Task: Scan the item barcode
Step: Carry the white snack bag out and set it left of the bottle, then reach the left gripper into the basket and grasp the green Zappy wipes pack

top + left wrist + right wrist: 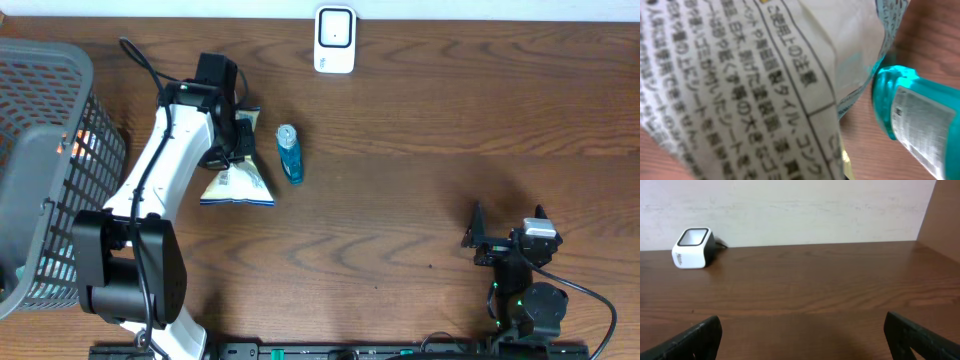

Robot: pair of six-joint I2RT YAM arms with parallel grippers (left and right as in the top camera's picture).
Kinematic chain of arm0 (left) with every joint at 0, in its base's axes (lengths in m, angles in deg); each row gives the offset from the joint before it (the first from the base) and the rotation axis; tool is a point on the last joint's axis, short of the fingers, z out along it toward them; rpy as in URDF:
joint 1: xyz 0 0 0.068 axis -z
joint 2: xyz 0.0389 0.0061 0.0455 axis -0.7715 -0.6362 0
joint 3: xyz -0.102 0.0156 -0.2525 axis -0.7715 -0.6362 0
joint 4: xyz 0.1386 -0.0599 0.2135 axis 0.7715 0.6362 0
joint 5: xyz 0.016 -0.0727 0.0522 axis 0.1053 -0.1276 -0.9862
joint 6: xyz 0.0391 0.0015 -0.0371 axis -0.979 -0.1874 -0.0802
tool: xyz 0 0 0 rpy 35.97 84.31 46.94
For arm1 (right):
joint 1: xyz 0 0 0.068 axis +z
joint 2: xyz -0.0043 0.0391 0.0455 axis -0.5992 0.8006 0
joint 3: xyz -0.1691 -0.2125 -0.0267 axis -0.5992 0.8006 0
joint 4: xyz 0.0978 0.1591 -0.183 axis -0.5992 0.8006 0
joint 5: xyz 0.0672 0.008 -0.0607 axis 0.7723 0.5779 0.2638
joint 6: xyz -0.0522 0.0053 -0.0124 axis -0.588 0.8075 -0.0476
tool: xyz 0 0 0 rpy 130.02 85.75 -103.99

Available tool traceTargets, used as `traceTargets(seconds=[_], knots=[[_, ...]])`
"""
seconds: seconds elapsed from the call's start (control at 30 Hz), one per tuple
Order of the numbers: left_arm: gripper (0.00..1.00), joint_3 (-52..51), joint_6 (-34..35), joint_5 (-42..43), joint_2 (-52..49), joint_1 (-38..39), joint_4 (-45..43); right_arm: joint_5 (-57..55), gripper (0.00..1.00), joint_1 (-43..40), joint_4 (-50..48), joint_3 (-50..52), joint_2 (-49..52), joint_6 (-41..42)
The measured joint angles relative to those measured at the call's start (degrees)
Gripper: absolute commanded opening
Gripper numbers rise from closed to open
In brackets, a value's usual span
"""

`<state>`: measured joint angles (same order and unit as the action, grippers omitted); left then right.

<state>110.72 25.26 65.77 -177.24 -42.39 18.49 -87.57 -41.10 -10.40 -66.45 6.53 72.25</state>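
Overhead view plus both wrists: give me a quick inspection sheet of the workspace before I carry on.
Surface: wooden table, dark grain.
Job's things: printed packet bunched up in the left gripper; white scanner at the far edge.
Clutter: teal bottle lying beside the packet; grey mesh basket at the left.
Grippers: left gripper shut on the packet's middle; right gripper open, holding nothing.
Cables: black cable looping from the left arm.
Surroundings: pale wall behind the table.
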Motion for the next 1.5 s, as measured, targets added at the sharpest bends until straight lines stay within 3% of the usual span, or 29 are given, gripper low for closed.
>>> traceTargets(seconds=[0.07, 0.17, 0.23, 0.33, 0.37, 0.57, 0.6, 0.83, 1.1, 1.3, 1.5], knots=[[0.07, -1.92, 0.17, 0.09, 0.00, 0.00, -1.95, 0.00, 0.99, 0.00, 0.00, 0.00, 0.00, 0.00], [0.17, -4.15, 0.59, 0.48, 0.00, 0.00, -2.97, 0.00, 0.99, 0.00, 0.02, 0.00, 0.00, 0.00], [0.53, -5.25, 0.90, 0.59, 0.00, 0.00, -2.80, 0.00, 0.99, 0.00, 0.02, 0.00, 0.00, 0.00], [0.70, -5.33, 1.20, 0.83, 0.02, 0.00, -0.52, 0.00, 0.99, 0.00, 0.00, 0.00, 0.00, 0.00], [0.82, -5.25, 1.22, 0.83, 0.02, 0.00, 0.48, -0.02, 0.99, 0.00, 0.02, 0.00, 0.00, 0.00], [0.84, 0.63, 0.48, -1.84, 0.48, 0.02, 10.97, 0.00, 0.99, 0.00, 0.02, 0.00, 0.00, 0.00], [0.98, 2.91, 0.28, -2.93, 1.01, 0.00, 13.09, 0.00, 0.99, 0.00, 0.04, 0.00, 0.00, 0.00], [0.97, 19.21, -0.09, -11.72, 10.29, 0.00, 18.84, -0.02, 0.99, 0.00, 0.02, 0.00, 0.00, 0.00], [0.98, 25.83, 1.05, -21.51, 25.14, -4.09, 8.61, 0.00, 0.99, 0.00, 0.02, 0.00, 0.00, 0.00], [0.98, 26.05, 4.85, -25.92, 33.11, -19.41, 2.95, 0.00, 0.99, 0.00, 0.02, 0.00, 0.00, 0.00], [0.98, 26.43, 17.84, -26.56, 32.30, -38.53, 13.51, 0.00, 0.99, 0.00, 0.02, 0.00, 0.00, 0.00]])
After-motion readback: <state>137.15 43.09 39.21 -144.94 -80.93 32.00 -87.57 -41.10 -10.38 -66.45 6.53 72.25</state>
